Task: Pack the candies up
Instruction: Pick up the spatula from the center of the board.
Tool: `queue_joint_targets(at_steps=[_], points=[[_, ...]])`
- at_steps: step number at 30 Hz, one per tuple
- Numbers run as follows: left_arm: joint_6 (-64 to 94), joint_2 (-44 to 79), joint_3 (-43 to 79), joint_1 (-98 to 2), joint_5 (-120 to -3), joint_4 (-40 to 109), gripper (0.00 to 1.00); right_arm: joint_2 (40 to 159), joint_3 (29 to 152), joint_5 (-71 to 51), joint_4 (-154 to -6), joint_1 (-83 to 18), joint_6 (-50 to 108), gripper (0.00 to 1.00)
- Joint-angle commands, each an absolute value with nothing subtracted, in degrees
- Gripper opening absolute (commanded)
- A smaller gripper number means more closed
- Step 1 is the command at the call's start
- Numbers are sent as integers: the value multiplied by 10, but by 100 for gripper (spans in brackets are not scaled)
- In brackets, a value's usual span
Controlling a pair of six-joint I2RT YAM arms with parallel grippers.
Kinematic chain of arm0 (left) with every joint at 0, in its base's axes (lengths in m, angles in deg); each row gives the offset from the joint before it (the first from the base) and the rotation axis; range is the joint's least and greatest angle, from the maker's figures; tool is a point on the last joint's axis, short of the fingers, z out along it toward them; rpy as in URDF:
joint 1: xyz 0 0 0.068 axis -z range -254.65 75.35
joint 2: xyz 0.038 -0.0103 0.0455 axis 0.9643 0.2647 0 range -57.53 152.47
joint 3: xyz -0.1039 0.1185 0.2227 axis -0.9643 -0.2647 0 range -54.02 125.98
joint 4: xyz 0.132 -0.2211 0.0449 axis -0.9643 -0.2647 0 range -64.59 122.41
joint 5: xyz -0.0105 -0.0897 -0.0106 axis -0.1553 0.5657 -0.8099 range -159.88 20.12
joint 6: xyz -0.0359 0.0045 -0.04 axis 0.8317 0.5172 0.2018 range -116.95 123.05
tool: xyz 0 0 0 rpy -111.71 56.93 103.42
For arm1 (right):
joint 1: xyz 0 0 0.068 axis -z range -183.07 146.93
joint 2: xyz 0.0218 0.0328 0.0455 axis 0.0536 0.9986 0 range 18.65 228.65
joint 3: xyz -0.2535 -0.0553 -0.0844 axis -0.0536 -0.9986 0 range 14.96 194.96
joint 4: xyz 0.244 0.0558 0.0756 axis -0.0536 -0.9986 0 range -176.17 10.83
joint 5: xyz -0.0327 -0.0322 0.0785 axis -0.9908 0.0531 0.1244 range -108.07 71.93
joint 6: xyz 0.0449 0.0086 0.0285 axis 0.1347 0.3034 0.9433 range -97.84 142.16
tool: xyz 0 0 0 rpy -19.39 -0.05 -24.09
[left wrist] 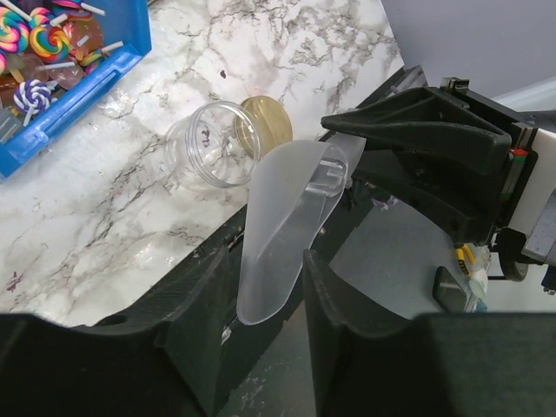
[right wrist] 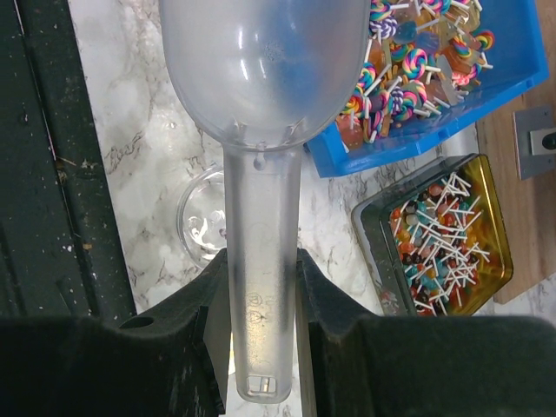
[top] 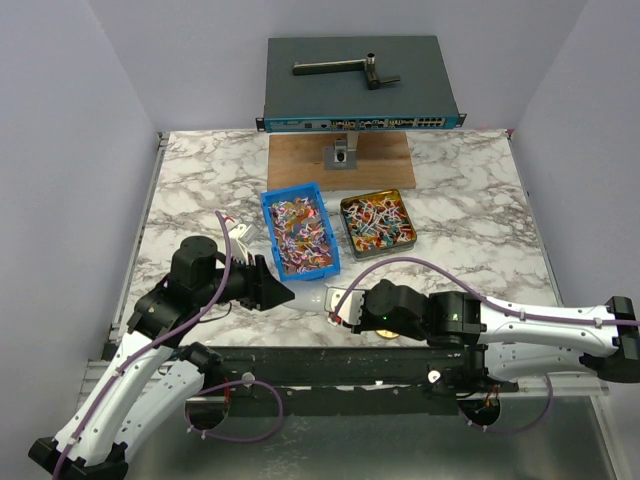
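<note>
Right tool [right wrist: 261, 261] pinched scoop [right wrist: 261, 78] by handle. Left tool [left wrist: 268, 265] straddled scoop bowl; grip not determinable. Scoop long axis pointed toward left tool, with candies [right wrist: 408, 69] in blue bin [right wrist: 512, 52] off to the side.

I am working in a robot lab. Plain grey walls [top: 60, 120] close in a marble-look table [top: 470, 200]. A network switch [top: 360, 75] full of plug holes sits behind a wooden board [top: 300, 155]. Purple cables [top: 235, 262] run along white robot arms [top: 540, 325].
</note>
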State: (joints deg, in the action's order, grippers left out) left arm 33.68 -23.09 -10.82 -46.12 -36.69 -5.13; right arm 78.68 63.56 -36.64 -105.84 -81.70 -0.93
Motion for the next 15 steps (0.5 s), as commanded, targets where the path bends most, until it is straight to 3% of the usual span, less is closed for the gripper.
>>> queue_joint_targets(at_steps=[1,7,11,15], points=[[337,-236,-115,-461,-340,-46,37,792,658,-362,-1056,-824,-18,1],[333,-239,-121,-461,-331,-43,21,791,659,-365,-1051,-825,-14,1],[332,-237,-126,-461,-330,-41,2,787,659,-366,-1047,-827,-11,1],[334,-240,-126,-461,-335,-38,0,774,657,-359,-1042,-827,-8,1]])
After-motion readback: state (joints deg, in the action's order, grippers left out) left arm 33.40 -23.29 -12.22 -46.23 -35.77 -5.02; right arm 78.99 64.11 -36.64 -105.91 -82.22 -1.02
